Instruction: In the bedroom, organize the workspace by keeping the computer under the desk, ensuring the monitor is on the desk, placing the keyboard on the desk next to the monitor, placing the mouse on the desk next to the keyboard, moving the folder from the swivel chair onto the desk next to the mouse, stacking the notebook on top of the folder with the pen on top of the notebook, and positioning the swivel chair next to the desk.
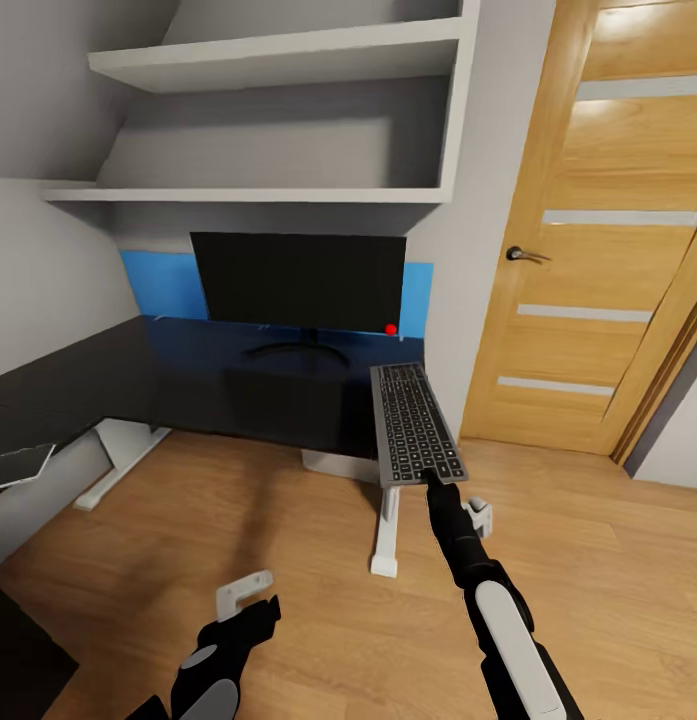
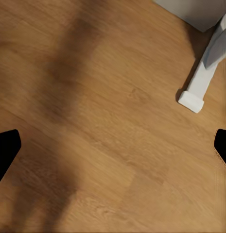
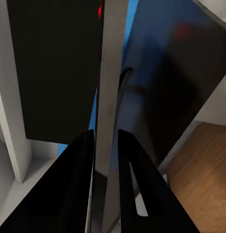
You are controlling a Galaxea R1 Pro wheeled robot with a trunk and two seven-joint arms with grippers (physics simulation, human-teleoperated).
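The black monitor [image 1: 298, 280] stands on the glossy black desk [image 1: 108, 380] in front of its blue rear panel. My right gripper [image 1: 431, 482] is shut on the near short end of the dark grey keyboard [image 1: 416, 420]. The keyboard points lengthwise away from me, its far end over the desk's right front corner. Whether it touches the top I cannot tell. In the right wrist view the fingers [image 3: 78, 165] clamp the keyboard's thin edge [image 3: 109, 97], with the monitor [image 3: 54, 68] beyond. My left gripper [image 1: 250, 602] hangs low over the wooden floor, open and holding nothing [image 2: 113, 145].
A white desk leg [image 1: 386, 535] [image 2: 193, 99] stands on the floor just under the keyboard. A pale grey box [image 1: 333, 462] sits beneath the desk. White shelves [image 1: 278, 60] hang above the monitor. A wooden door [image 1: 598, 230] is at the right. A flat grey object [image 1: 18, 465] lies at the far left.
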